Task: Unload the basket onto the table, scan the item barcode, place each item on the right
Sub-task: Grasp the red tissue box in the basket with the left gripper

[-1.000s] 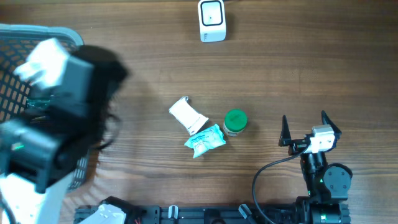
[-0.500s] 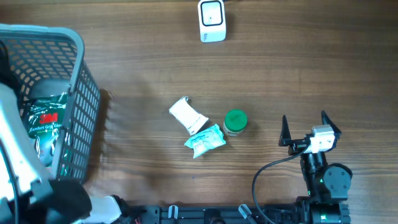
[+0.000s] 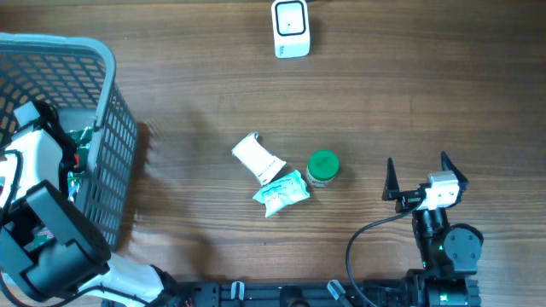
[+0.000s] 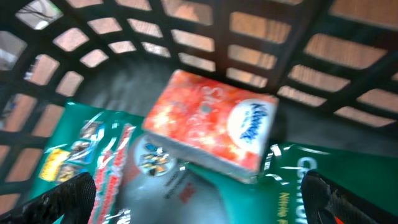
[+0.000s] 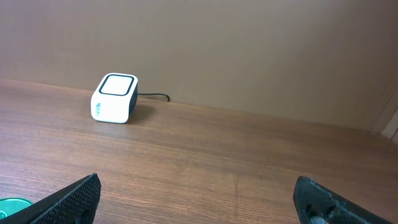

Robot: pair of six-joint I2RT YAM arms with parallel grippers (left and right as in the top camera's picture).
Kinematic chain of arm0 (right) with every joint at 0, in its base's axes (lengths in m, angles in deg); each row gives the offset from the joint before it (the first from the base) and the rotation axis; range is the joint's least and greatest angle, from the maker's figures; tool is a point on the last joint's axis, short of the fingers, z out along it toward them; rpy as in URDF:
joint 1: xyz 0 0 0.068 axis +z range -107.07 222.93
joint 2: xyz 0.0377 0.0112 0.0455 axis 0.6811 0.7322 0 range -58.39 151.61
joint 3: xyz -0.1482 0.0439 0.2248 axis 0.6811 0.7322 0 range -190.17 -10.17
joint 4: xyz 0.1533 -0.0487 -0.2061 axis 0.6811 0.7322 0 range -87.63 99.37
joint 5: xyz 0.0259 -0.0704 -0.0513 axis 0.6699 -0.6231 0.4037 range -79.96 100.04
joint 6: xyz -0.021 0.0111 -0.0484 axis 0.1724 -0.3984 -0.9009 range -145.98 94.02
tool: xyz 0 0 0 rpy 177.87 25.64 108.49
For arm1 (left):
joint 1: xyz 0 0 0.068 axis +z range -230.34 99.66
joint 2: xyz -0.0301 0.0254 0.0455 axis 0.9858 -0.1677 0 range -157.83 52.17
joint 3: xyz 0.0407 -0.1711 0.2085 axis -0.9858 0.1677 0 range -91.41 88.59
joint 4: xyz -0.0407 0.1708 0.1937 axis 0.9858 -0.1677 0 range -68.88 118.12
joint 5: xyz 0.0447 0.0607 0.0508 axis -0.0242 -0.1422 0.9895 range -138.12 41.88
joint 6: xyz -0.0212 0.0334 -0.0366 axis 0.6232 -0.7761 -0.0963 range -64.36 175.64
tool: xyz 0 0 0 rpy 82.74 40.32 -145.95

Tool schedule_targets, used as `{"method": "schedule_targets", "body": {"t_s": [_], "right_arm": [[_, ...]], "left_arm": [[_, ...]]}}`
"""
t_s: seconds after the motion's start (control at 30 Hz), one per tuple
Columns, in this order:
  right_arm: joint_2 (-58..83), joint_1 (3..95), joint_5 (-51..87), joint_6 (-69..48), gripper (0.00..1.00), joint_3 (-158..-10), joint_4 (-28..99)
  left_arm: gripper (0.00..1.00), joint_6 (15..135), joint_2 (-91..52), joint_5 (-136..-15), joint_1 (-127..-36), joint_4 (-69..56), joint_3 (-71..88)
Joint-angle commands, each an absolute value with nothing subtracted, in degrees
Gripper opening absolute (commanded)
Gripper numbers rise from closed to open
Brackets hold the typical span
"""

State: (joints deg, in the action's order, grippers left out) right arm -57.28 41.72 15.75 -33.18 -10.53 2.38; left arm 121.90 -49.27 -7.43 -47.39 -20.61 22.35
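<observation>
Table (image 3: 426,94) holds three items (image 3: 281,191), one scanner (image 3: 291,27); basket (image 3: 118,145) perhaps three packets (image 4: 211,124).

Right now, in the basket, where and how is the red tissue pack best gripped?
Probably from above, across its two long edges: the red tissue pack lies flat and uncovered on the green packets, and the left gripper hangs over it, jaws open.

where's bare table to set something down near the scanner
Bare wood: the broad band between the scanner and the centre cluster, and the strip between the basket and the white packet. Crowded: white packet, teal pouch and green-lidded jar bunched together.
</observation>
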Motion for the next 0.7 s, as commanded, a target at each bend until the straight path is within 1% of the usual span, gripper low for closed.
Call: {"method": "schedule_targets", "body": {"t_s": [0.0, 0.3, 0.5, 0.57, 0.6, 0.67], "right_arm": [[-57.59, 41.96, 15.36, -33.48, 1.00, -10.47, 2.08], [-57.59, 41.96, 15.36, -33.48, 1.00, -10.47, 2.10], [-57.59, 41.96, 15.36, -33.51, 1.00, -10.47, 2.10], [-57.59, 41.96, 15.36, -33.46, 1.00, -10.47, 2.10], [-57.59, 41.96, 15.36, -33.48, 1.00, -10.47, 2.10], [-57.59, 41.96, 15.36, -33.48, 1.00, -10.47, 2.10]], "left_arm": [[1.00, 121.84, -50.91, -6.08, -47.05, -17.82, 23.09], [1.00, 121.79, -55.31, -5.77, -46.67, -12.79, 23.09], [0.99, 121.66, -56.55, -5.82, -42.83, -11.72, 23.09], [0.47, 118.32, -56.55, -6.08, -41.73, -11.28, 23.09], [0.27, 117.31, -56.55, -6.34, -41.69, -11.26, 23.07], [0.09, 117.29, -56.51, -8.26, -42.04, -11.52, 22.96]]}}
